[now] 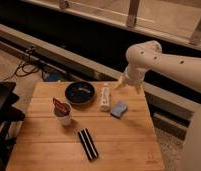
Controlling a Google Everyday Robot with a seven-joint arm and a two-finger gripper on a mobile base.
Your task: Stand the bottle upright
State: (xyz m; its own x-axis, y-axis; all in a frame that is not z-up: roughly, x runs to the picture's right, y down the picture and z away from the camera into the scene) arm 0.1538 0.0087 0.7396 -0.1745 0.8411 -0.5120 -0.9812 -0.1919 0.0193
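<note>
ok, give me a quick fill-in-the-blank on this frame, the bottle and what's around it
1. The bottle lies on its ____ on the wooden table.
2. It lies between the dark bowl and the ____ sponge.
3. The white cup holds something ____.
4. The tool hangs over the table's far edge, beyond the bottle, at the end of a ____ arm.

Missing words: side; blue; red; white.

Lab (floor cables (pixel 25 67)) — claw (pixel 128 84) above wooden table (pixel 119 145).
</note>
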